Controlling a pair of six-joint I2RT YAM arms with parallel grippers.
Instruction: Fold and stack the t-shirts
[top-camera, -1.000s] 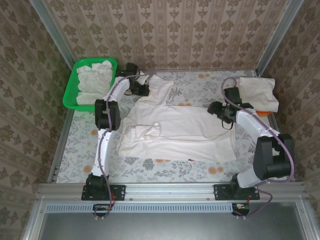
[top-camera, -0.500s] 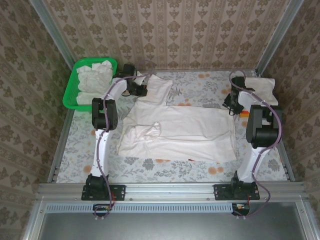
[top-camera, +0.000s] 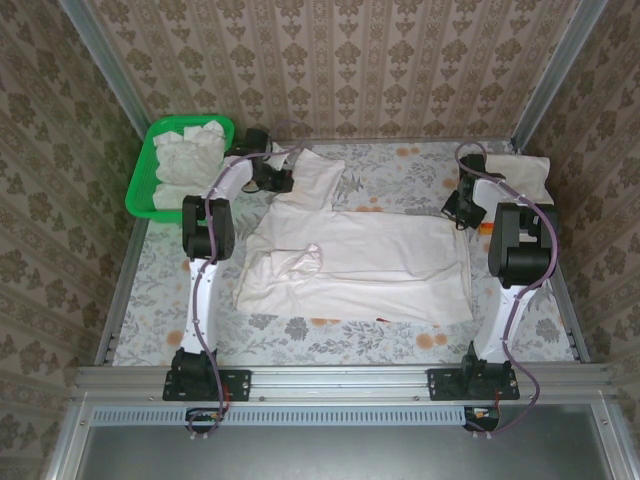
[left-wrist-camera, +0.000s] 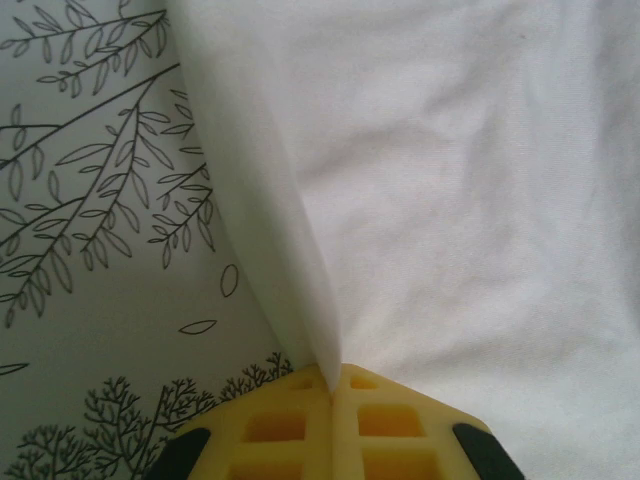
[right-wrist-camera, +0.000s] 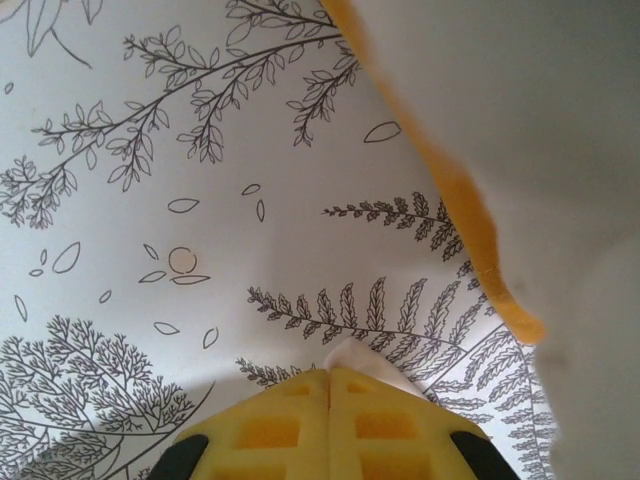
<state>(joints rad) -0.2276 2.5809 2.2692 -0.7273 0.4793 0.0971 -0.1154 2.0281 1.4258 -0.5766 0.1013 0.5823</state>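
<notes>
Grip secured: the right claw, open a second ago and short of the cloth, now stands fully shut at the far right corner of the shirt. A small white tip shows between its yellow pads, apparently the hem, though the wrist view is too tight to be sure. The arm has swung from a bent reach to a long stretch up the right side of the table.

Across the cloth the left claw remains clamped on a fold of the same shirt at the far left, near the sleeve, unchanged over the second. With both far corners seemingly in hand, the off-white shirt, spread mid-table, looks ready for its next fold.

Just beside the right claw sits the stack of folded shirts, white over orange. Crumpled ones wait in the green basket at far left.

The table wears a pale floral covering. Damask wallpaper lines the walls, and an aluminium frame runs along the front.
</notes>
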